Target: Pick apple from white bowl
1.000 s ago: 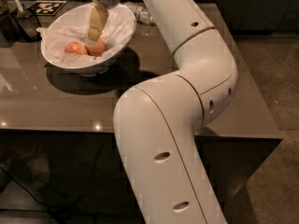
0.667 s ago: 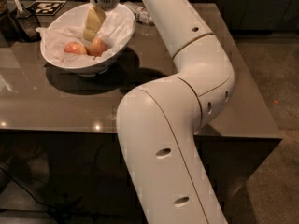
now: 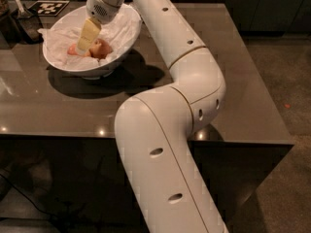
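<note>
The gripper (image 3: 82, 46) hangs inside the bowl (image 3: 99, 70), reaching down from the arm (image 3: 194, 76) that arcs over the table (image 3: 252, 81). Whether the jaws are apart or closed, and whether they hold anything, cannot be told. An apple (image 3: 100, 48) lies on the crumpled paper (image 3: 119, 29) just beside the jaws, on the arm's side. A second reddish fruit (image 3: 72, 50) shows at their other side. Beyond the bowl lies a black-and-white marker (image 3: 48, 7).
</note>
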